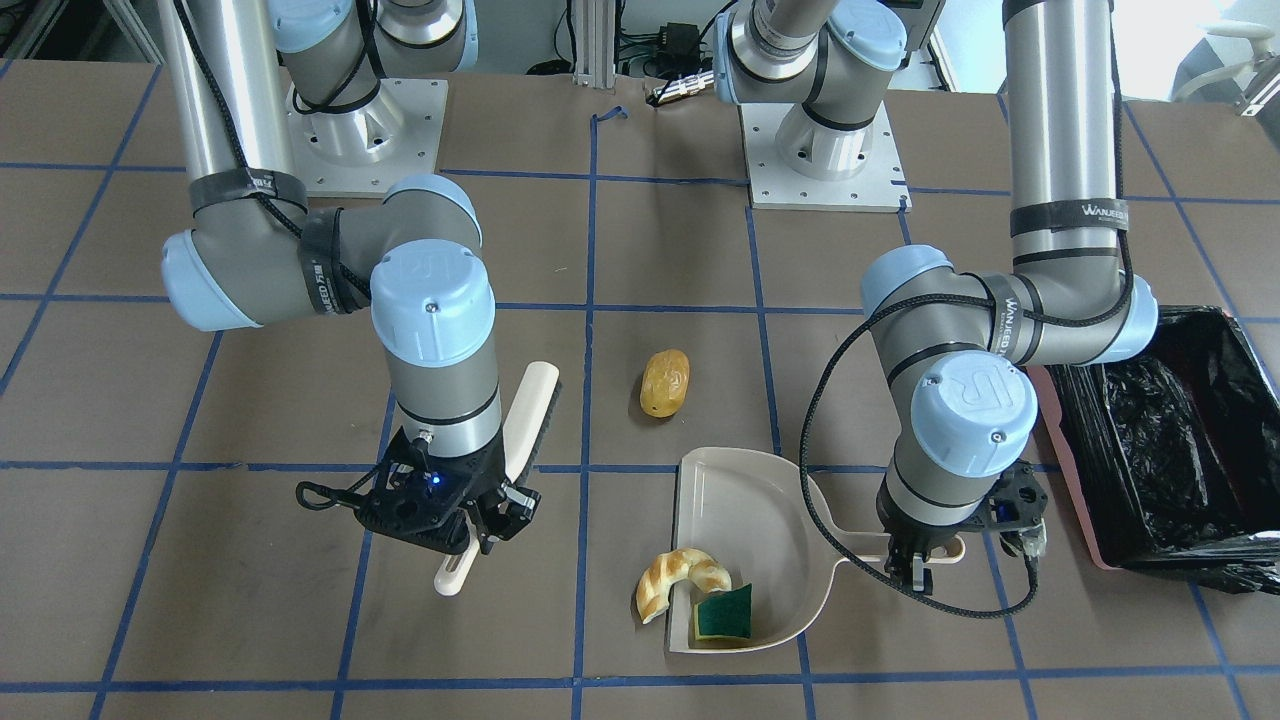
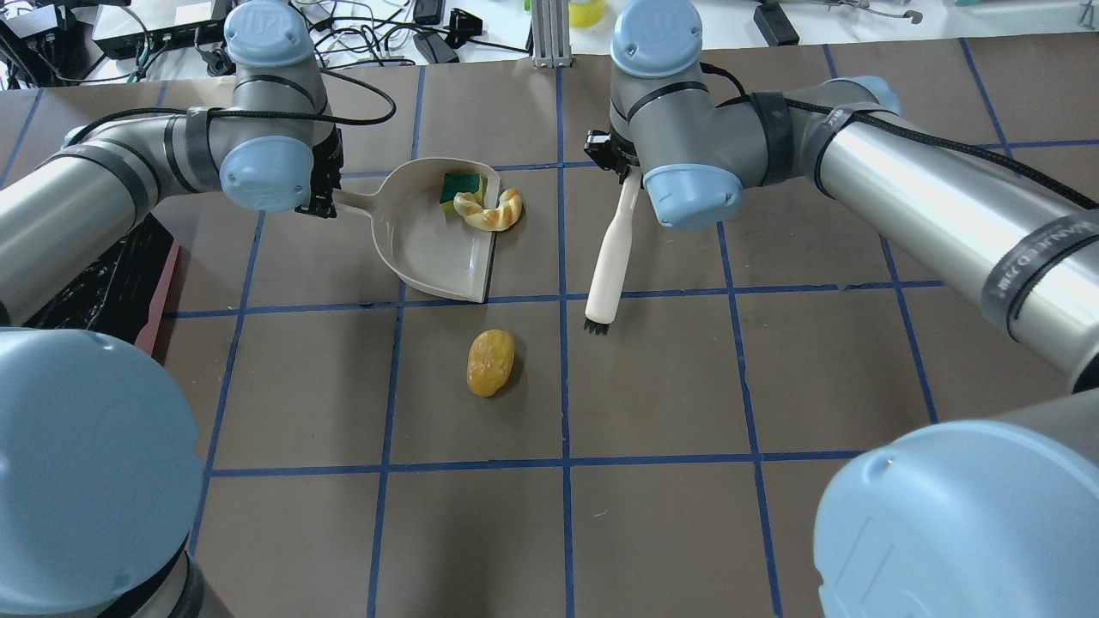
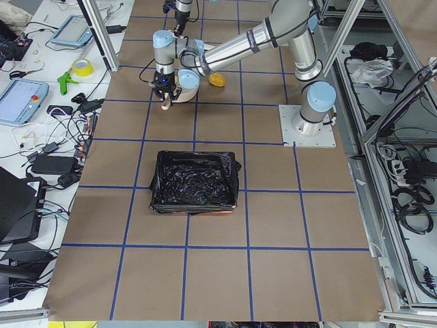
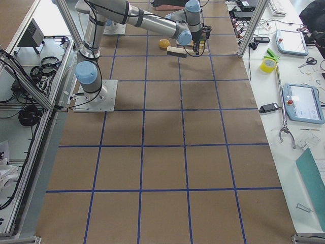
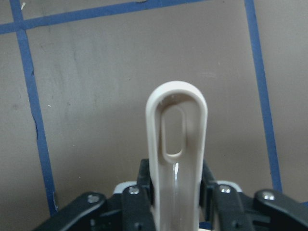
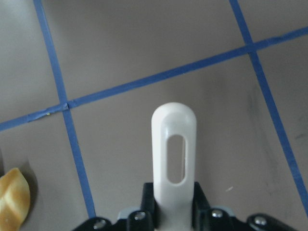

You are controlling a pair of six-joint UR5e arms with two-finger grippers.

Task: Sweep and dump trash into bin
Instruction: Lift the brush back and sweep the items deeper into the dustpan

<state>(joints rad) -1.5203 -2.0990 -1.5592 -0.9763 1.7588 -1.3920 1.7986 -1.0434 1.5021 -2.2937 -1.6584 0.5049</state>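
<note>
The beige dustpan (image 1: 745, 510) is tilted, its handle held up off the table. The green-and-yellow sponge piece (image 1: 724, 612) sits inside it at the mouth corner. The tan croissant (image 1: 680, 582) lies across the pan's open edge, half in. The golden potato lies alone on the table, apart from the pan (image 2: 421, 245) and from the brush (image 2: 611, 249). My left gripper (image 1: 915, 570) is shut on the dustpan handle (image 5: 176, 144). My right gripper (image 1: 470, 535) is shut on the white brush's handle (image 6: 174, 149), with the bristles (image 2: 597, 326) pointing at the table to one side of the potato (image 2: 490, 362).
The pink bin (image 1: 1170, 440) with its black bag stands on the table beyond my left arm, also in the overhead view (image 2: 112, 275). Both arm bases (image 1: 825, 150) are bolted at the table's robot side. Blue tape lines grid the brown tabletop.
</note>
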